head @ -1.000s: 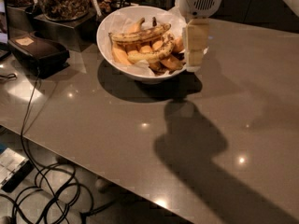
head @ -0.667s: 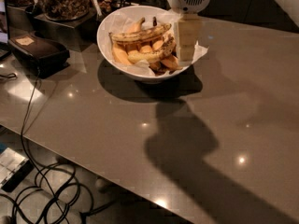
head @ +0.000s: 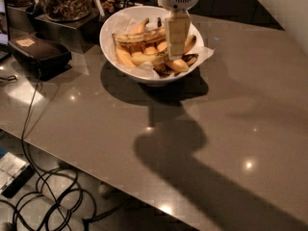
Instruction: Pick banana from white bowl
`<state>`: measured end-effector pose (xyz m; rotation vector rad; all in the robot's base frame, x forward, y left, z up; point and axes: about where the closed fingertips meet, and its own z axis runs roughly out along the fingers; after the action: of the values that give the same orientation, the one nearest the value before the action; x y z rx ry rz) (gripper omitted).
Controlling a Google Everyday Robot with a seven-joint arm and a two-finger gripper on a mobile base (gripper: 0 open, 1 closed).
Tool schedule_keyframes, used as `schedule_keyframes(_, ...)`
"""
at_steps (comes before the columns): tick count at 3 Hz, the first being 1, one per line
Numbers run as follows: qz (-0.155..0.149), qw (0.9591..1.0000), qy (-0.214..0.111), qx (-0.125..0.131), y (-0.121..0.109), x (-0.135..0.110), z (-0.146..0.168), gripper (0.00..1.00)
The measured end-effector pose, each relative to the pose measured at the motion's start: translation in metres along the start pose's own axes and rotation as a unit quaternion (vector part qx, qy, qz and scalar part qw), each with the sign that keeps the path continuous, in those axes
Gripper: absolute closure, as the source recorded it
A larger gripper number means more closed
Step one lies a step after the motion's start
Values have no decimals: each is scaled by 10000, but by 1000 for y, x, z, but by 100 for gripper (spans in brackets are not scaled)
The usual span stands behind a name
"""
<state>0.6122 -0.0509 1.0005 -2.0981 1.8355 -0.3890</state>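
- The gripper (head: pixel 175 52) hangs over the right half of the white bowl (head: pixel 149 80), with its tip still above the fruit.
- I cannot tell how far it is open, or whether it has hold of anything.
- The banana (head: pixel 178 65) lies inside the bowl, just under the tip, beside a long brown-streaked banana (head: pixel 139 36) and others.
- The bowl stands on the grey table (head: pixel 216 129), lined with white paper (head: pixel 205 55).
- Done, in my judgement: the approach to the bowl.
- Left: a sure grasp, then lifting the banana clear of the rim; it is not yet raised.
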Motion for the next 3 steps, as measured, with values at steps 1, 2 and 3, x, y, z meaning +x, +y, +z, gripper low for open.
schedule_keyframes(1, -111, 9999, 66, -101, -4, -7, 11, 23)
schedule_keyframes(2, -223, 9991, 129, -329, -1, -13, 29, 21)
schedule_keyframes(3, -327, 9980, 179, -509, -1, -19, 44, 30)
